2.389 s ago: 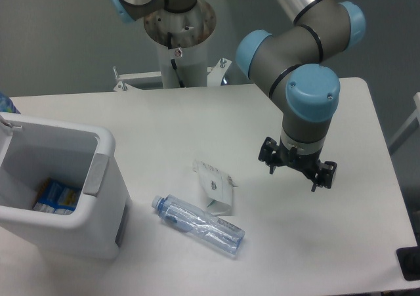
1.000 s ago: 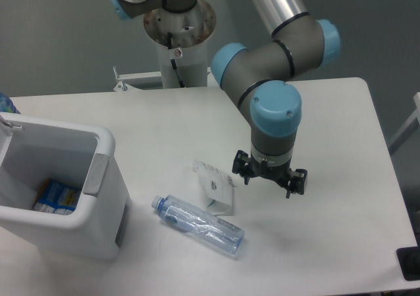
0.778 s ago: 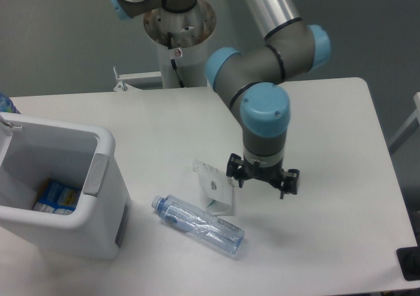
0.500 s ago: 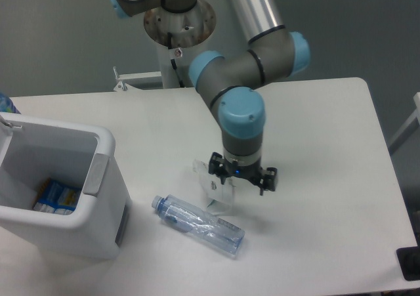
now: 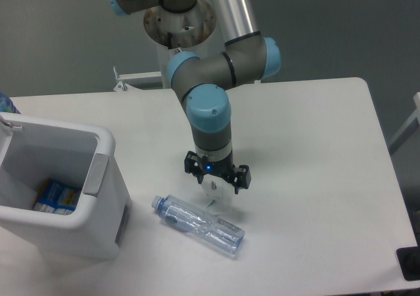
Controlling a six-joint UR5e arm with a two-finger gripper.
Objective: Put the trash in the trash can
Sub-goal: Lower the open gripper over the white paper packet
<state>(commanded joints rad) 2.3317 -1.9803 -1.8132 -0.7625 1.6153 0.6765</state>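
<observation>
With fingers spread, gripper (image 5: 216, 176) directly above carton (image 5: 218, 195); contact cannot be told. Bottle (image 5: 199, 224) just near of carton. Bin (image 5: 98, 178) far left.

A white table (image 5: 315, 138); a black object (image 5: 410, 263), perhaps a device, at its right edge.

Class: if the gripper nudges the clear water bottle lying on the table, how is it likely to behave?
The bottle lies on its side, so it would probably roll. It looks clear and empty, so likely light. Its walls appear dented, so they may flex under the gripper.
</observation>
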